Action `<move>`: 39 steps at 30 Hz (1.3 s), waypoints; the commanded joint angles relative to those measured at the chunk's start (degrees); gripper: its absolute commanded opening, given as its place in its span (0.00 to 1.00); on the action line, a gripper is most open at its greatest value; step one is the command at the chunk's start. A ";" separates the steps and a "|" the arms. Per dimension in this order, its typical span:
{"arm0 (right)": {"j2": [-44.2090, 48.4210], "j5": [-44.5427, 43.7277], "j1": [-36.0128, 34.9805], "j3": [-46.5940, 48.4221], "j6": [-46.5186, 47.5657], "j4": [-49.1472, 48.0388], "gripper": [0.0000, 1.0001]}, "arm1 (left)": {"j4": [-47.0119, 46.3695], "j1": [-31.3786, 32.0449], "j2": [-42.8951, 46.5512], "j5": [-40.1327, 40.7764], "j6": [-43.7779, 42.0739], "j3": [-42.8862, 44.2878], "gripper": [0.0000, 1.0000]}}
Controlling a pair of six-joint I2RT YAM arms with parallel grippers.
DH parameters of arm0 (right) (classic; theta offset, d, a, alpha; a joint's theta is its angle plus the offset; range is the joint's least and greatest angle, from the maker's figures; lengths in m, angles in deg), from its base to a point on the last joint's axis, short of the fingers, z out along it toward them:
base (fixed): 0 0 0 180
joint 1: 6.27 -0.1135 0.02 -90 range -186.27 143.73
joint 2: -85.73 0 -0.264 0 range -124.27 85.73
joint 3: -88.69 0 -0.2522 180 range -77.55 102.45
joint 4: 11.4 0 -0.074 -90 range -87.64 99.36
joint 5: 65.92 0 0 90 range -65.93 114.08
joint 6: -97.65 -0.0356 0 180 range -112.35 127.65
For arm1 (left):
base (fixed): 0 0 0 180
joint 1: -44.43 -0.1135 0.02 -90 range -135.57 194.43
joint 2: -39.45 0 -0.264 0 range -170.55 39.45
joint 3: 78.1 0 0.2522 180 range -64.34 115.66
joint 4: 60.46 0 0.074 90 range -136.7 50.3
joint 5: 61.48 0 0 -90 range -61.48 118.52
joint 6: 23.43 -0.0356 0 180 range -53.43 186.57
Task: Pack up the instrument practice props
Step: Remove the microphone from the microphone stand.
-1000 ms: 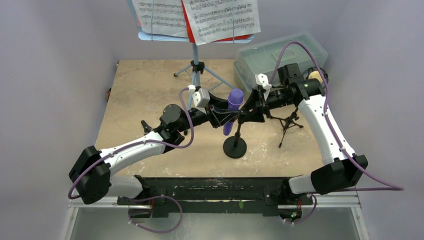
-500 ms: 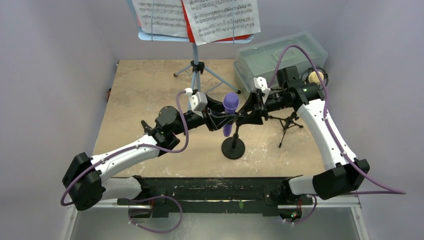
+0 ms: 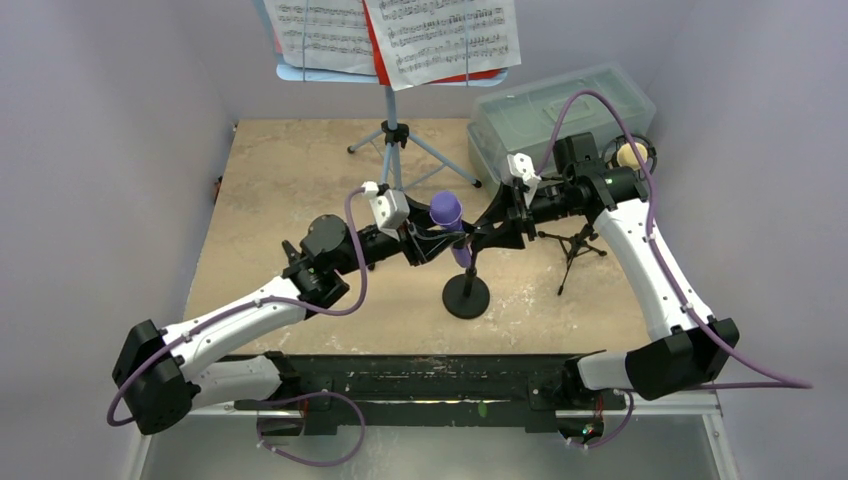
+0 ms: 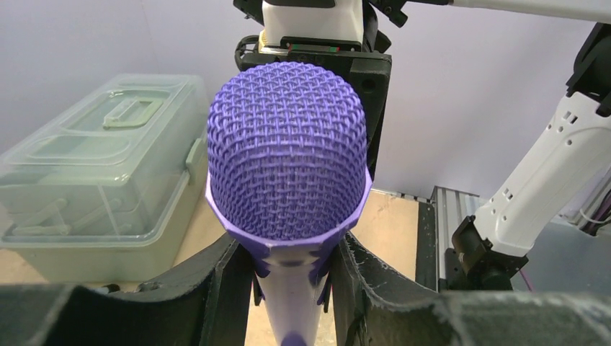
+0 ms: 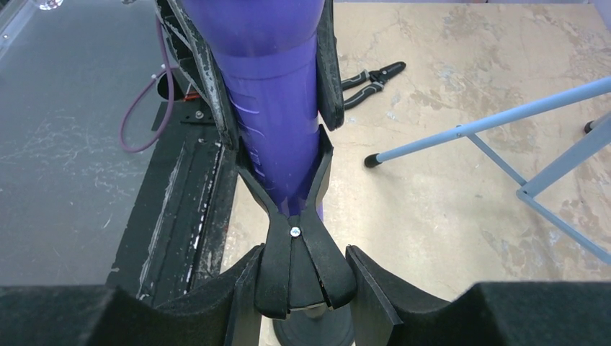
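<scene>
Both arms meet at the purple microphone (image 3: pixel 446 210). The left arm (image 3: pixel 230 315) stretches in low from its left, the left pincer (image 4: pixel 292 288) clamped on the neck just under the head. The right arm (image 3: pixel 640 250) bends in from its right, the right pincer (image 5: pixel 299 288) closed around the black holder clip (image 5: pixel 295 245) beneath it.

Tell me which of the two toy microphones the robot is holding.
The purple microphone, mid-table: the left gripper clamps its neck while the right gripper grips the round-base holder beneath. The tan microphone, far right, is in neither gripper.
</scene>
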 commanded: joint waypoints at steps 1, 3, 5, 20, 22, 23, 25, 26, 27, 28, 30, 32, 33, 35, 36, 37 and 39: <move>1.66 -4.10 0.77 -1.01 -0.82 -0.05 0.00 | 10.77 -0.70 5.58 3.82 -7.53 4.92 0.00; 1.62 -4.10 0.82 -1.10 -0.82 -0.04 0.00 | 14.37 -0.70 7.32 4.88 -8.82 5.26 0.00; 1.41 -4.02 0.81 -1.07 -0.76 -0.03 0.00 | 16.17 -0.70 8.85 5.83 -9.33 4.86 0.00; 2.07 -3.99 0.83 -2.17 -2.16 -0.63 0.74 | 20.05 -0.68 11.20 12.75 -9.44 1.16 0.00; 2.51 -3.84 0.81 -2.31 -2.14 -0.47 0.87 | 20.05 -0.70 11.22 12.85 -8.97 0.49 0.00; 2.69 -3.95 0.76 -2.32 -2.20 -0.51 0.94 | 20.10 -0.70 11.22 12.84 -8.72 0.15 0.00; 3.13 -4.48 0.80 -2.44 -2.23 -0.55 0.99 | 20.26 -0.70 11.40 12.91 -8.25 -0.52 0.00; 3.38 -4.79 0.77 -2.64 -2.22 -0.62 0.99 | 20.36 -0.70 11.43 13.05 -8.13 -0.87 0.00; 3.71 -5.31 0.80 -3.02 -2.22 -0.83 0.99 | 20.47 -0.64 11.55 13.29 -8.01 -1.22 0.00; 4.17 -5.43 0.78 -3.41 -2.29 -1.19 0.99 | 20.56 -0.69 11.76 13.62 -7.88 -1.62 0.00; 5.22 -5.82 0.83 -5.01 -2.31 -2.13 0.99 | 20.86 -0.70 12.15 14.65 -7.73 -2.41 0.00; 6.36 -6.10 0.89 -6.91 -2.23 -2.98 0.99 | 21.32 -0.62 12.50 16.09 -7.66 -3.16 0.00; 7.03 -6.08 0.95 -7.94 -2.15 -3.22 0.99 | 21.66 -0.69 12.66 17.01 -7.48 -3.46 0.00; 8.25 -5.04 1.19 -10.26 -1.98 -4.52 0.99 | 22.74 -0.72 12.80 19.19 -7.26 -3.78 0.00; 8.86 -4.52 1.42 -11.53 -2.04 -5.21 0.99 | 23.46 -0.77 12.87 20.58 -6.96 -3.71 0.00; 9.50 -4.15 1.93 -12.64 -2.05 -5.74 0.99 | 24.27 -0.74 12.89 21.11 -6.52 -3.75 0.00; 10.88 -3.57 3.00 -14.79 -2.33 -7.03 0.99 | 25.66 -0.77 12.83 24.66 -5.54 -3.66 0.00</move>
